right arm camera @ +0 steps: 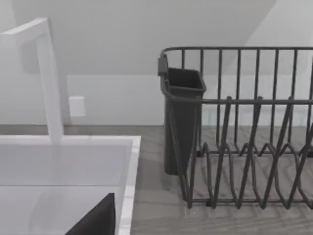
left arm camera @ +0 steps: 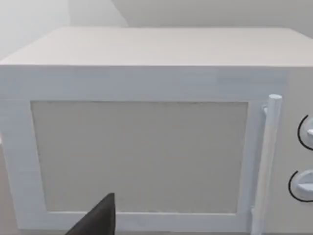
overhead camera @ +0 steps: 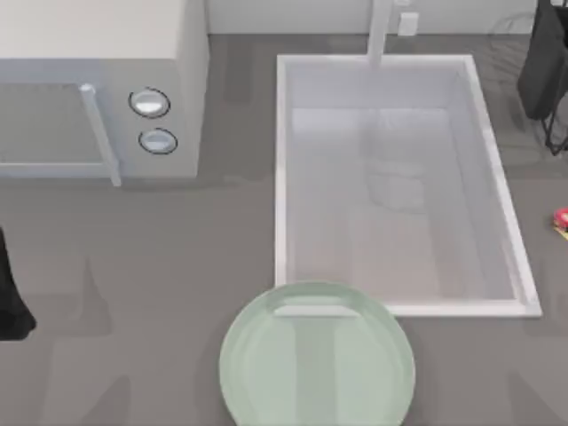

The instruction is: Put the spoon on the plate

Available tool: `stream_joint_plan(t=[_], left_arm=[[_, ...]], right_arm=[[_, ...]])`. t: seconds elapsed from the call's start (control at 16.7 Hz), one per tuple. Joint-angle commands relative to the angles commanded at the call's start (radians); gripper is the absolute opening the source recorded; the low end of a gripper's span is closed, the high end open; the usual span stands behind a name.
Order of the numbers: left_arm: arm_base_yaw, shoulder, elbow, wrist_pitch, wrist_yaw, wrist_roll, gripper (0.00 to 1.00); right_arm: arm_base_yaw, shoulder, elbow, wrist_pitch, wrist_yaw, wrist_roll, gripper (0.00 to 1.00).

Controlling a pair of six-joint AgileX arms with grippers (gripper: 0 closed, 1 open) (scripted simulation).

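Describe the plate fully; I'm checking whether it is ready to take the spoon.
The plate is large, round, pale mint green and glossy, with pale reflections across it. It lies flat on the grey table, at the top view's lower middle, just in front of the white sink, its lower edge cut off. Nothing rests on it.

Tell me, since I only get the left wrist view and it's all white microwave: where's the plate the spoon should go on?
Observer: The plate lies at the bottom middle of the top view, just in front of the sink.
Operator: And the spoon?
Observer: The spoon is at the top view's right edge, right of the sink and well apart from the plate; its red-pink end is what I can see.
Operator: Anything else over there?
Observer: In the right wrist view, a dark wire dish rack stands on the table beside the sink.
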Motion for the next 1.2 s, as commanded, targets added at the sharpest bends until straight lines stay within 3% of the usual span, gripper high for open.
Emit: stream_joint_plan(t=[0.24, 0.48, 1.2], left_arm=[[0.0, 0.0, 0.0, 0.0, 0.0, 0.0, 1.0], [0.0, 0.0, 0.0, 0.0, 0.0, 0.0, 1.0], [0.0, 0.0, 0.0, 0.0, 0.0, 0.0, 1.0]], right_arm=[[-0.002, 0.03, 0.03, -0.023, 0.001, -0.009, 1.0], [-0.008, 0.219, 0.2, -0.149, 0.0, -0.056, 1.0], [-0.038, 1.375, 0.993, -0.803, -0.01, -0.278, 1.0]])
